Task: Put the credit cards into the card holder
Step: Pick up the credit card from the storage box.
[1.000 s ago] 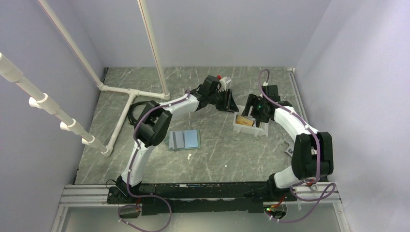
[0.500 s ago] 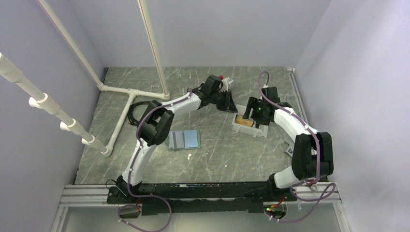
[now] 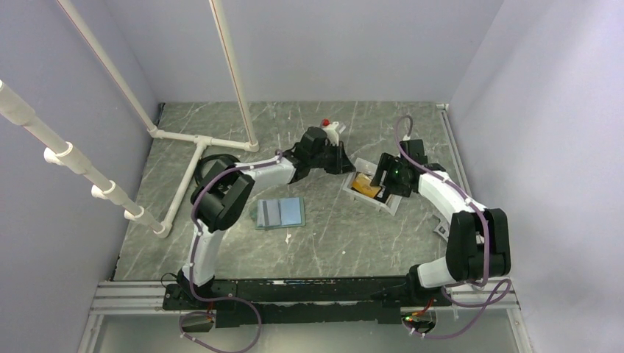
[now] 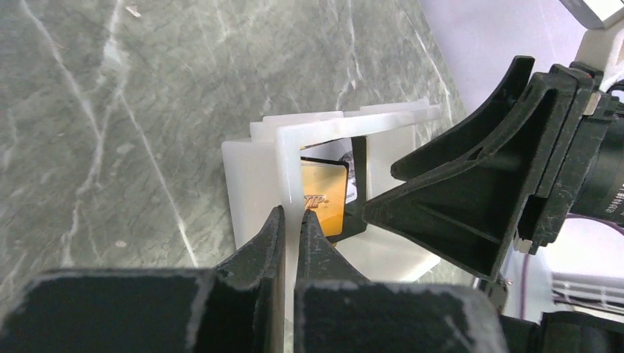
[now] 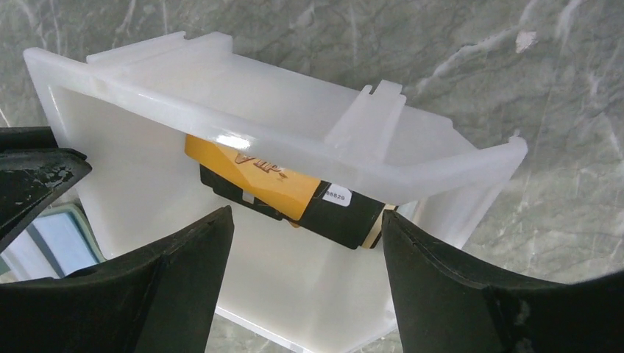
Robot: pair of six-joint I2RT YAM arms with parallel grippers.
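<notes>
Tight pinch from the left gripper [image 4: 292,215] on the white bin's [image 4: 246,184] upright wall; its wrist camera catches the orange card [image 4: 324,193] just inside; right gripper [image 5: 305,228] spread wide over that card and a black card [image 5: 342,220] beneath; the overhead and right wrist cameras show the card holder [image 3: 280,212], open, well apart leftward.

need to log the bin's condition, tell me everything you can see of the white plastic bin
The white bin is milky, slightly translucent plastic, with thin walls, a thick rim, a notched rib on one side and one open face. It sits askew on the marbled table. An orange-yellow card lies inside over a black card. The left gripper pinches one wall edge. The right gripper has its open fingers straddling the bin's open side without visible contact.
</notes>
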